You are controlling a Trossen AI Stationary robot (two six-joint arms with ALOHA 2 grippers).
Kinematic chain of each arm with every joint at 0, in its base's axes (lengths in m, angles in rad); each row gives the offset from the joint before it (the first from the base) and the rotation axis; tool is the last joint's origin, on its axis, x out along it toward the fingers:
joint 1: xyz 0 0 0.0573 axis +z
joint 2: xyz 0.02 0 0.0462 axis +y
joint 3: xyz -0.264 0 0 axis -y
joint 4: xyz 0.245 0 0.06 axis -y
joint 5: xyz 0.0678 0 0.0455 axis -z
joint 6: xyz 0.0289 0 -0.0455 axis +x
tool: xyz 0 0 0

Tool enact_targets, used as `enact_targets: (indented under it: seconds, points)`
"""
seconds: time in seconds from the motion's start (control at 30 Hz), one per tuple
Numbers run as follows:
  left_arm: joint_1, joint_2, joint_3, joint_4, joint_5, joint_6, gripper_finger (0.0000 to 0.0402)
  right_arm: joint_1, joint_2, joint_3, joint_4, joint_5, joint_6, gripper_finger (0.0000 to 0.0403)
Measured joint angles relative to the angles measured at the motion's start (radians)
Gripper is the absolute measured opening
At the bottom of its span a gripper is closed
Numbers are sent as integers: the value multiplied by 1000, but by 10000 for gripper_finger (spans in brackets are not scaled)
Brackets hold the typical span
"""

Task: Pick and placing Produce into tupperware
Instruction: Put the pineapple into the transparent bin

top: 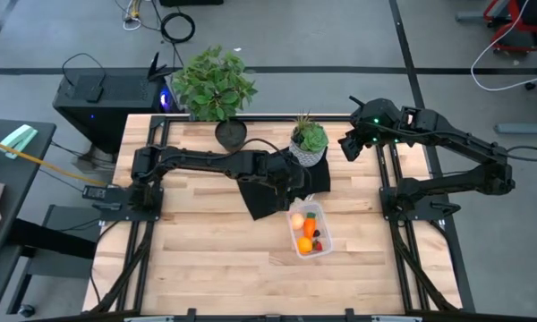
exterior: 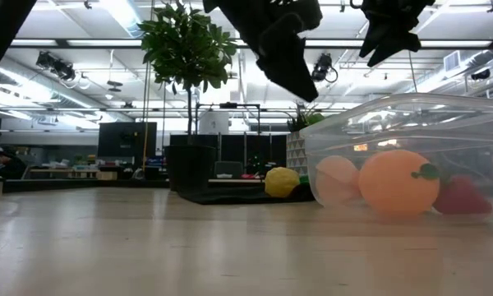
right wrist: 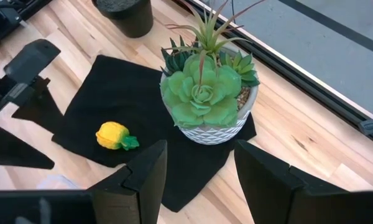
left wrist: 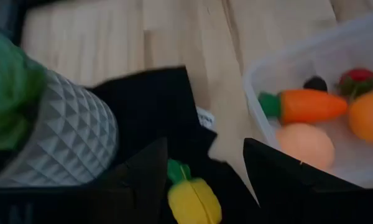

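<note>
Tupperware, a clear rounded-corner plastic tub, sits mid-table holding carrot, orange ball, pinkish ball, strawberry. Yellow toy piece with green tip lies outside on black mat; left hand hovers open over it, likely lining up. Right hand waits open, just right of the potted succulent.

yellow piece lies on the mat beside the potted succulent; other produce sits in the tupperware

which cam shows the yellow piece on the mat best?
Right wrist view: the yellow piece lies whole and unobstructed on the black mat. Left wrist view cuts it off at the edge, low view shows it small and distant, high view hides it.
</note>
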Motion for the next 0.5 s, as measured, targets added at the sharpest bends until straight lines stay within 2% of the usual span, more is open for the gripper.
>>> enact_targets:
  seconds: [0.33, 0.5]
  points:
    - [22, 0, 0, -88, 12, -70, 221, 0, 0, 0, 0, -3, -3, 195]
    - [28, 0, 0, -83, 20, -175, 224, 0, 0, 0, 0, -3, -3, 195]
